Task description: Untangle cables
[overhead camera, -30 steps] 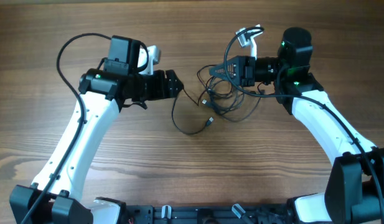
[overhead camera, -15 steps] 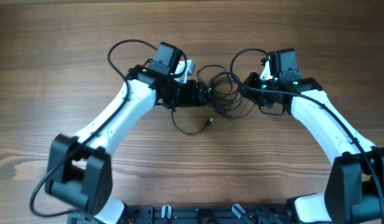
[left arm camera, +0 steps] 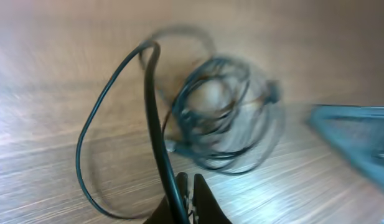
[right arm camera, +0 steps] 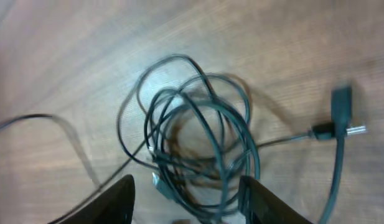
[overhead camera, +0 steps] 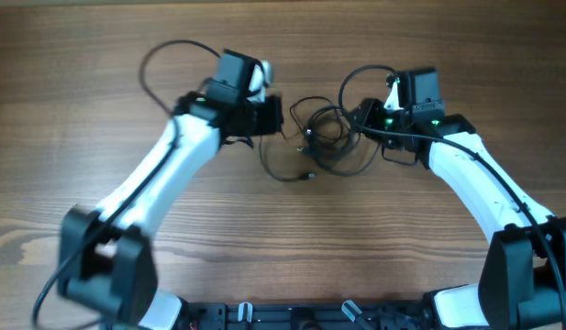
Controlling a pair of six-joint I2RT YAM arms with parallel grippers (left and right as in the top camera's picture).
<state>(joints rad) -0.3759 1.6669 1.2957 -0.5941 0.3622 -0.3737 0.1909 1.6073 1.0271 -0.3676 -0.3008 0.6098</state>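
— The cables (overhead camera: 321, 139) lie coiled on the wooden table (overhead camera: 81, 55), nearer its far edge than its near one, between our two arms; one strand trails out toward the near edge.
— And our left gripper (left arm camera: 188, 202)?
— Its fingers are pressed together on a strand of that coil, in a blurred wrist view.
— Our right gripper (right arm camera: 185, 198)?
— It hangs spread apart just above the coil, holding nothing.

left gripper (overhead camera: 281, 115) pulled back left with a strand, cables (overhead camera: 324, 137) still coiled
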